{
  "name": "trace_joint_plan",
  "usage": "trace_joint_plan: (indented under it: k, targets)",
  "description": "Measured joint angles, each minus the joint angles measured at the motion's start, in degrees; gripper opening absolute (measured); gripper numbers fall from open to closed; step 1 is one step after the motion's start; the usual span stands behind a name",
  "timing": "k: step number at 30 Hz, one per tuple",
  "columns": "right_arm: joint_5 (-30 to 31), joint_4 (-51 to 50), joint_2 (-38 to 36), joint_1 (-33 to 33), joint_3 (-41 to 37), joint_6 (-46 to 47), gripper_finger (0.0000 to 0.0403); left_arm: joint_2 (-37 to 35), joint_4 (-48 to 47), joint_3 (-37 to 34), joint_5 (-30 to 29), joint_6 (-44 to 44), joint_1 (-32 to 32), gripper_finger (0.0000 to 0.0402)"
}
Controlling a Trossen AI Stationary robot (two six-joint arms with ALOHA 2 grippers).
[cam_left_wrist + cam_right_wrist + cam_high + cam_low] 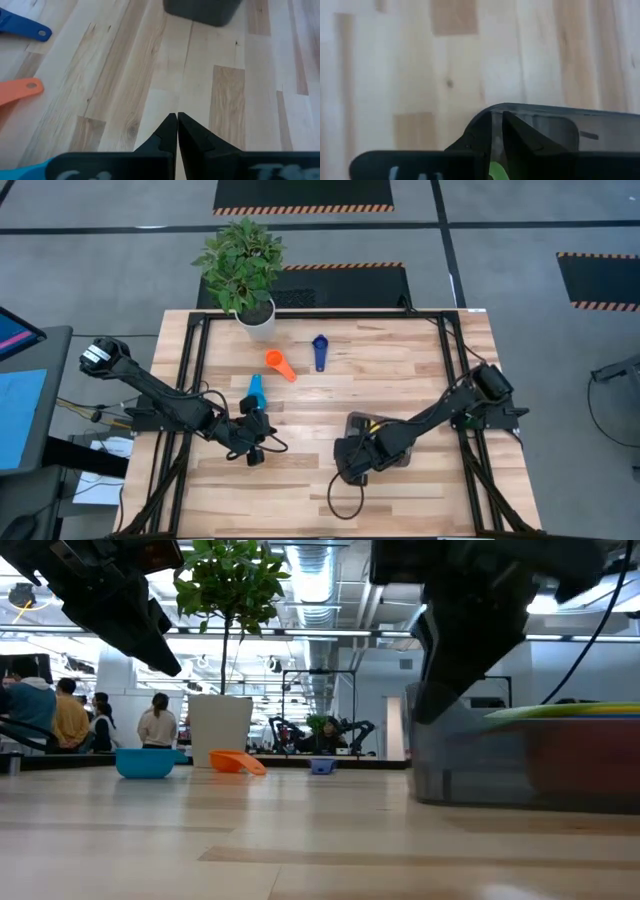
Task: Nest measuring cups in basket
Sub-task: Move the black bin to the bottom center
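I'm hovering the left gripper [177, 117], fingers pinched together and empty, beside the light blue cup [254, 388]; looks light, rigid, slippery, so I'm judging its handle the best hold.

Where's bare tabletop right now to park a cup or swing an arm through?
Free: the near strip of the table in front of both arms, and the far right corner beyond the right end effector. Crowded: around the plant pot, orange cup, dark blue cup and light blue cup, and at the basket.
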Motion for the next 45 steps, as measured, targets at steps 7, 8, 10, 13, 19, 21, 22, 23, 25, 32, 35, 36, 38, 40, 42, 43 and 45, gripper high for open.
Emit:
trace_joint_plan:
  k: [7,8,10,13,19,21,22,23,25,32,35,36,38,40,42,43,45]
  targets:
    - [-1.14,3.55,0.00,0.94,0.00,-1.44,0.0069,0.00,-0.01,0.00,0.00,-0.02,0.00,0.0000]
    - [-1.14,3.46,0.00,0.96,0.00,-1.44,0.0069,0.00,-0.01,0.00,0.00,-0.02,0.00,0.0000]
    - [-1.14,3.74,0.00,1.26,0.08,-1.44,0.0069,0.00,-0.01,0.00,0.01,-0.02,0.00,0.0000]
    - [-1.13,2.59,0.00,1.32,1.83,-2.37,0.0069,0.00,-0.01,0.00,0.00,-0.04,0.00,0.0000]
    - [0.04,-11.31,0.00,1.72,10.29,-3.02,0.0069,0.00,-0.02,0.00,-0.35,-0.01,0.00,0.0000]
    - [0.03,-16.81,-0.04,2.03,13.20,-1.61,0.0069,0.00,-0.03,0.00,-1.10,0.00,0.00,0.0000]
    - [-0.87,-19.07,-0.06,2.21,14.16,-0.69,0.0069,0.00,-0.03,0.00,-1.37,-0.02,0.00,0.0000]
    - [-2.04,-20.57,-0.07,2.51,14.72,0.32,0.0069,0.00,-0.03,0.00,-1.55,-0.02,0.00,0.0000]
    - [-4.52,-21.60,-0.07,3.37,14.79,1.98,0.0069,0.00,-0.03,0.00,-1.95,0.05,0.02,0.0000]
    - [-8.93,-21.97,2.42,5.79,12.94,4.20,0.0069,0.00,-0.05,0.00,-2.47,1.20,0.02,0.0000]
    - [-9.88,-22.10,3.52,5.85,13.06,4.21,0.0069,0.00,-0.05,0.00,-2.48,1.20,0.02,0.0000]
    - [-9.88,-22.27,4.06,5.82,13.05,4.30,0.0069,0.00,-0.05,0.00,-2.48,1.18,0.02,0.0000]
    - [-9.90,-22.60,5.06,5.47,13.05,4.87,0.0069,0.00,-0.04,0.00,-2.47,0.73,0.00,0.0000]
    - [-10.21,-23.90,5.51,5.25,12.98,5.21,0.0069,0.00,-0.03,0.00,-2.41,0.30,0.00,0.0000]
    - [-10.25,-24.85,5.43,5.29,13.04,5.27,0.0069,0.00,-0.03,0.00,-2.40,0.28,0.00,0.0000]
    - [-10.19,-25.08,5.69,5.29,13.08,5.27,0.0069,0.00,-0.03,0.00,-2.40,0.27,0.00,0.0000]
    - [-9.83,-25.28,6.17,5.22,13.09,5.28,0.0069,0.00,-0.03,0.00,-2.40,0.26,0.00,0.0000]
